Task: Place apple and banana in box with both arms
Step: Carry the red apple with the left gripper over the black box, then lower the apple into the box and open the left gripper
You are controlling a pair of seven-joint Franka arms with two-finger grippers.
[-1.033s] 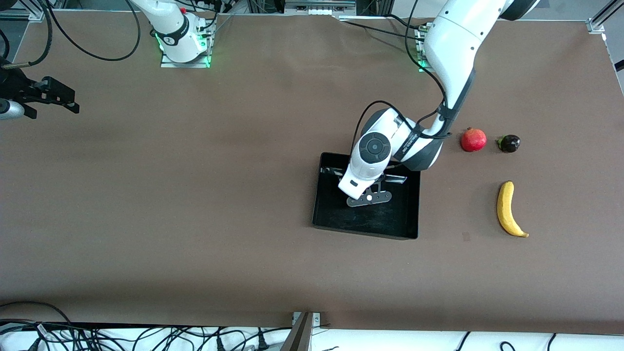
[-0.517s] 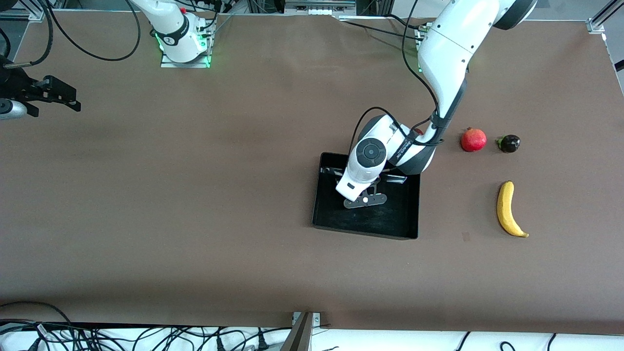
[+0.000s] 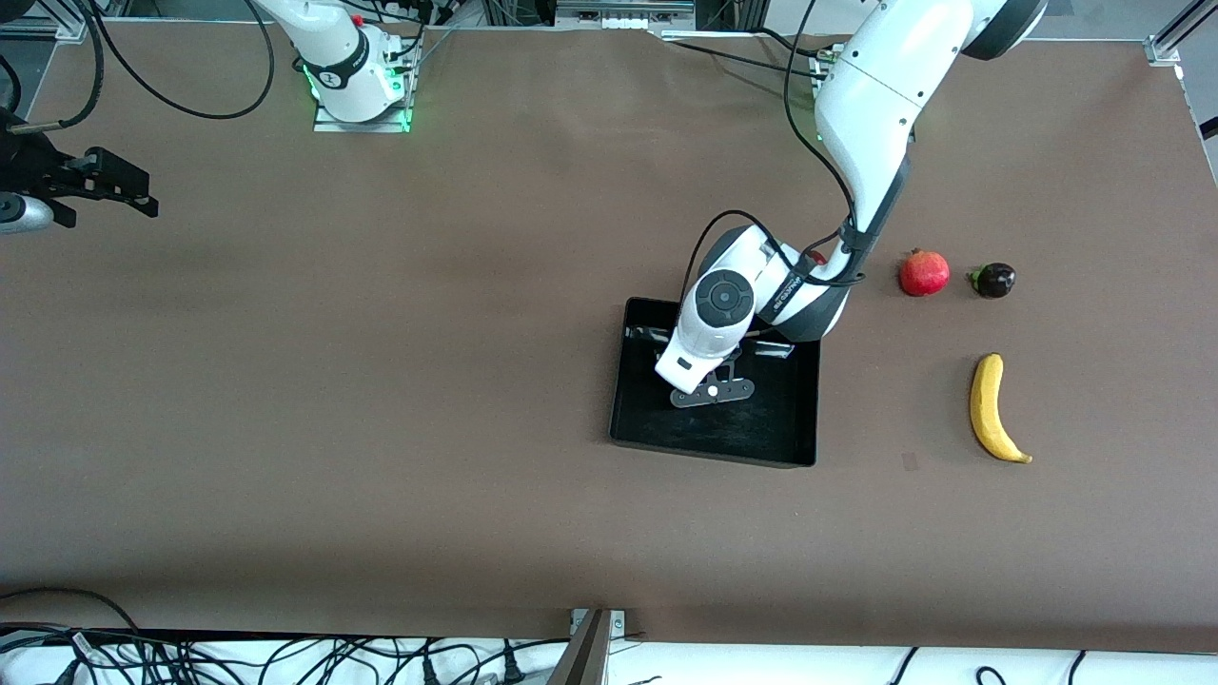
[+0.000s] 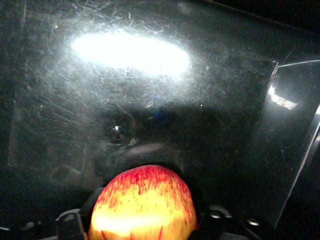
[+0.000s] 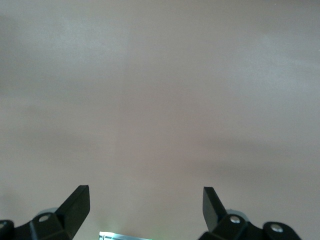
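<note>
My left gripper (image 3: 714, 388) is down inside the black box (image 3: 617, 381), opening around the apple (image 4: 144, 205). The apple is red with yellow patches and fills the space between the jaws in the left wrist view, just above the glossy scratched box floor (image 4: 150, 100). In the front view the hand hides the apple. The banana (image 3: 990, 407) lies on the table toward the left arm's end, apart from the box. My right gripper (image 3: 105, 185) hangs open and empty over the right arm's end of the table, and it waits; its fingers (image 5: 75, 205) stand wide over bare table.
A uniformly red round fruit with a crown tip (image 3: 924, 273) and a small dark fruit (image 3: 993, 280) lie farther from the camera than the banana. A bit of red (image 3: 816, 256) shows beside the left arm's wrist. Cables run along the table's edges.
My left gripper with the apple moved slightly toward the right arm's end and lower into the box one second ago, then stayed still. The right gripper barely shifted.
</note>
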